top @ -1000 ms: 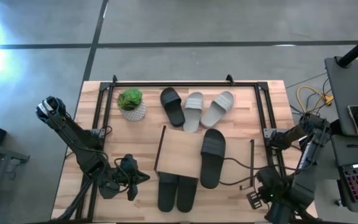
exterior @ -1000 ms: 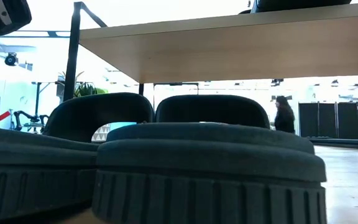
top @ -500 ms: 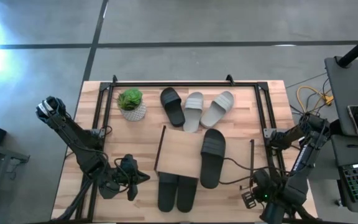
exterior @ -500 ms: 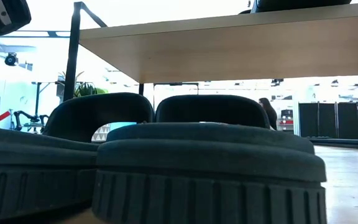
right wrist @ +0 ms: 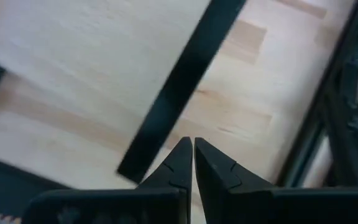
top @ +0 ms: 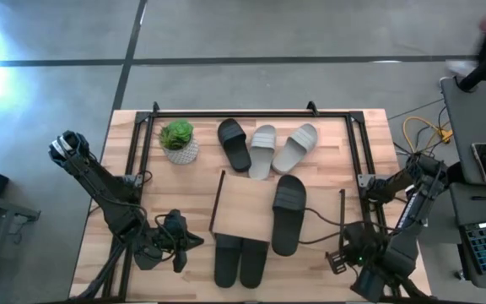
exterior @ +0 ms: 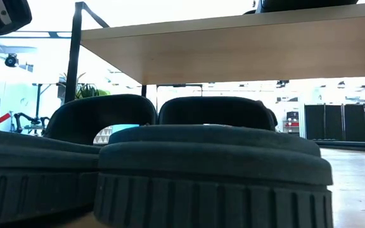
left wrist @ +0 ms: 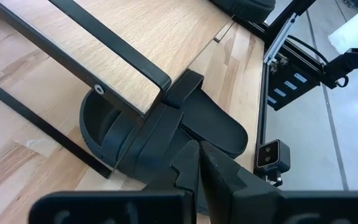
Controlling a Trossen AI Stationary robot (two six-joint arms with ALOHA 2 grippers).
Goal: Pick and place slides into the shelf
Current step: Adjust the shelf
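Observation:
The shelf [top: 245,207], with a light plank top and thin black side frames, stands mid-table. Two black slides [top: 228,260] [top: 252,262] lie side by side under it, heels sticking out toward the near edge; they fill the low view [exterior: 208,171]. A third black slide [top: 288,213] lies sole-down on the shelf top. Another black slide [top: 234,144] and two light grey slides [top: 262,151] [top: 296,148] lie on the table behind the shelf. My left gripper [top: 194,241] is shut, left of the two slides [left wrist: 166,130]. My right gripper [top: 337,260] is shut above the shelf's right frame bar [right wrist: 179,87].
A small potted plant [top: 178,141] stands at the far left of the table. Black rails [top: 251,111] frame the tabletop. A cable [top: 319,232] runs over the right part of the shelf top. Bare wood lies left of the shelf.
My right gripper has tipped a little further downward beside the shelf's right frame. The slides and the shelf have not moved.

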